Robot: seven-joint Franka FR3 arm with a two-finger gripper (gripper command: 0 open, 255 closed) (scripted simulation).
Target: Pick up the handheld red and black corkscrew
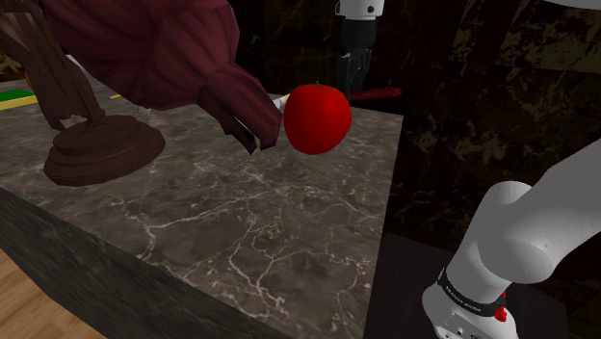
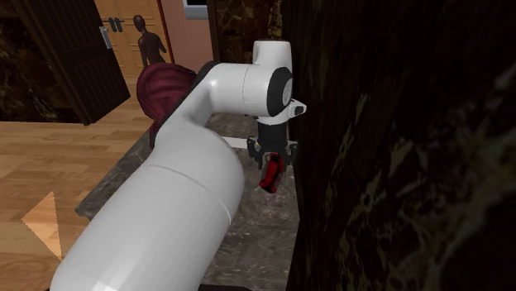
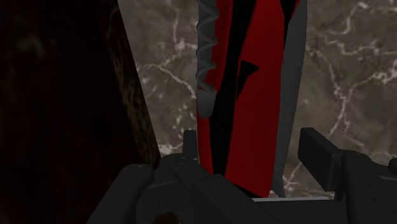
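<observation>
– As the gripper (image 2: 272, 159) hangs over the far end of the counter (image 1: 250, 221), what lies between its jaws?

– The corkscrew (image 3: 254, 95): a red body with black markings, a grey twisted screw along one side and a grey strip along the other. It runs lengthwise out from the palm and leaves part of the gap empty.

– And the fingers (image 3: 321, 156)?

– Open around it. In the wrist view one black finger stands on each side of the corkscrew, with veined stone behind.

– Is it clear of the counter?

– That cannot be told. In the second exterior view it slants down from the gripper, close beside the dark wall (image 2: 397, 149). In the shoulder view a red sliver of it pokes out to the right just under the fingers, level with the counter's far edge.

– What else stands on the stone?

– A red apple (image 1: 318, 117), near the gripper on the shoulder view's left, and further left a dark red statue (image 1: 106, 144) on a round base.
</observation>
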